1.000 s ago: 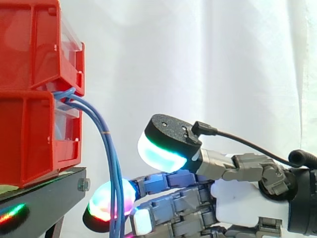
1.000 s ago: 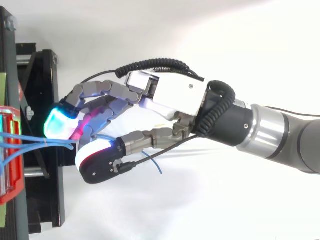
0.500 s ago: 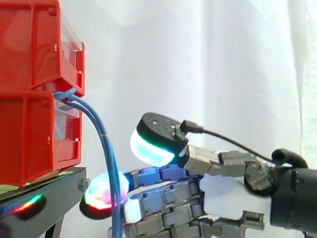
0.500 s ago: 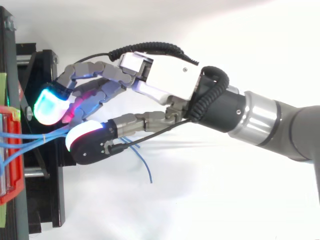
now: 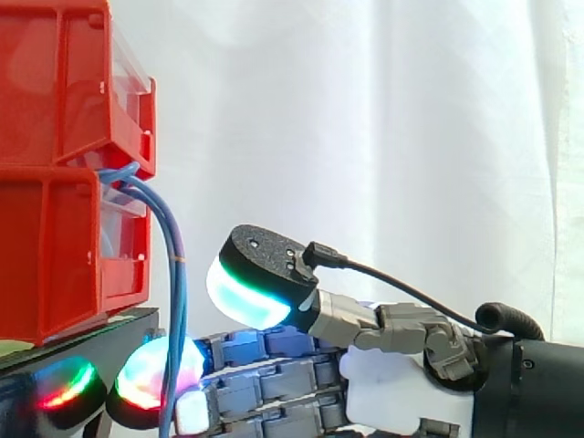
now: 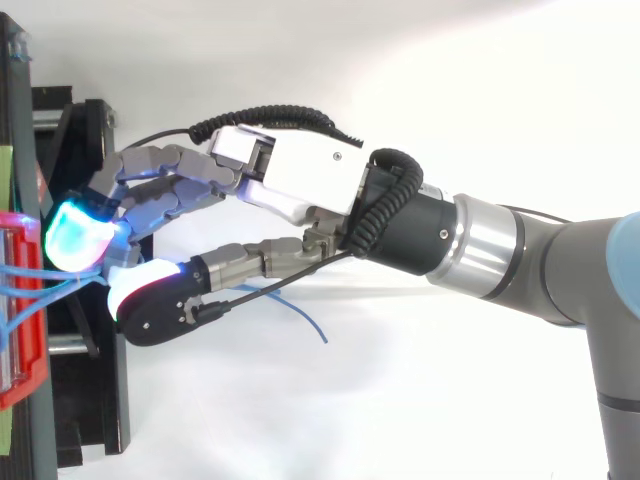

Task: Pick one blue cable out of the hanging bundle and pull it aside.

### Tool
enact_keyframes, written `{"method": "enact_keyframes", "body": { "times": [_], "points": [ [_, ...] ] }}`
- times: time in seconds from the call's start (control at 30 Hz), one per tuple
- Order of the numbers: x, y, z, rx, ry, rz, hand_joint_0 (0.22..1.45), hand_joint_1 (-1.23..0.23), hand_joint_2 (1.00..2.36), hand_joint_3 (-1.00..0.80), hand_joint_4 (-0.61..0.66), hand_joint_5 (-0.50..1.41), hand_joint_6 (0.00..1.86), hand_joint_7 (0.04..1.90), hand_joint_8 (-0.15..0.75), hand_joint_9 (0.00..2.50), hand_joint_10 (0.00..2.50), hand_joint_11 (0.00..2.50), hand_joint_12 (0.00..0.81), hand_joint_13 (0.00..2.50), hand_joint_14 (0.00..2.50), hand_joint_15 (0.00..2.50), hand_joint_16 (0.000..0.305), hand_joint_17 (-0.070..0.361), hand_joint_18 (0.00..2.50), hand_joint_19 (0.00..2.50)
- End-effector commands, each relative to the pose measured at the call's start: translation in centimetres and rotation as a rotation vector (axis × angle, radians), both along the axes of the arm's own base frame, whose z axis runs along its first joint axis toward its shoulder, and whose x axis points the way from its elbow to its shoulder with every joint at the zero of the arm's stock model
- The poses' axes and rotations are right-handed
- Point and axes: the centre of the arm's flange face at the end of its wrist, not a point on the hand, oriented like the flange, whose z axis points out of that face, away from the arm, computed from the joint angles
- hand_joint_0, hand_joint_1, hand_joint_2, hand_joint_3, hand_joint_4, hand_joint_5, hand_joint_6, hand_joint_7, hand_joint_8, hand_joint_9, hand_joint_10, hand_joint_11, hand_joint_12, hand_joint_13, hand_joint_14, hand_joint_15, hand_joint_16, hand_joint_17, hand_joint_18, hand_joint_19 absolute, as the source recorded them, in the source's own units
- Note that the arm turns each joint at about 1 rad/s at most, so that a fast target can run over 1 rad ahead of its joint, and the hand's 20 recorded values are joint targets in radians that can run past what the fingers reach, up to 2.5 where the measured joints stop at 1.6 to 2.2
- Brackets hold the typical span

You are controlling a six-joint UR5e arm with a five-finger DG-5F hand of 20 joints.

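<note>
A bundle of thin blue cables (image 5: 173, 274) comes out between two stacked red bins (image 5: 55, 246) and hangs down past the stand's edge. From above, the blue cables (image 6: 30, 290) run from the red bin (image 6: 12, 330) toward the hand. My hand (image 5: 392, 383) reaches in from the right, open, with its fingers stretched out toward the bundle. A glowing fingertip (image 5: 151, 379) lies right behind the cables, and the thumb pad (image 5: 242, 297) hovers above and to their right. From above, the hand (image 6: 300, 185) has the cables passing between a green fingertip (image 6: 75, 232) and the thumb. A loose cable end (image 6: 305, 320) trails below the hand.
The bins rest on a black stand (image 5: 91, 342) whose frame (image 6: 70, 150) lies just left of the fingertips. A white curtain hangs behind. Free room lies to the right of and above the hand.
My hand has moved left toward the bins and dropped a little. The cables now hang steeper and closer to the bins, and the fingertips reach the stand's edge.
</note>
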Motion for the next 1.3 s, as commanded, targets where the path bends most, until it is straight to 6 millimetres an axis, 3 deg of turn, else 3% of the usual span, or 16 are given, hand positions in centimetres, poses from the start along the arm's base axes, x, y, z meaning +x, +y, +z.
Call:
{"method": "enact_keyframes", "body": {
  "times": [0.0, 0.53, 0.73, 0.97, 1.27],
  "points": [
    [0.1, 0.1, 0.0, 0.001, -0.004, 0.004, 0.46, -0.68, 1.00, -0.50, 0.11, -0.14, 0.50, 0.91, 0.243, 0.55, 0.02, 0.86, 0.363, 0.58, 0.02, 0.46, 0.057, 0.128, 0.38, 0.38],
    [0.3, 0.4, 0.3, 0.002, -0.013, 0.027, 0.44, -0.67, 1.00, -0.50, 0.14, -0.14, 0.50, 0.92, 0.243, 0.31, 0.01, 0.62, 0.387, 0.44, 0.02, 0.39, 0.060, 0.136, 0.27, 0.35],
    [-0.2, -0.1, -0.5, 0.018, -0.008, 0.028, 0.43, -0.68, 1.00, -0.50, 0.10, -0.16, 0.50, 0.89, 0.245, 0.32, 0.02, 0.75, 0.406, 0.45, 0.01, 0.37, 0.061, 0.137, 0.31, 0.34],
    [-0.7, -0.2, -1.4, 0.022, -0.008, 0.032, 0.42, -0.67, 1.00, -0.50, 0.11, -0.17, 0.50, 0.87, 0.251, 0.22, 0.01, 0.55, 0.415, 0.37, 0.01, 0.32, 0.062, 0.140, 0.25, 0.32],
    [-0.4, 0.1, -0.9, 0.025, -0.024, 0.034, 0.48, -0.68, 1.00, -0.50, 0.16, -0.13, 0.50, 0.91, 0.250, 0.62, 0.02, 0.72, 0.364, 0.58, 0.02, 0.42, 0.055, 0.124, 0.38, 0.37]
  ]
}}
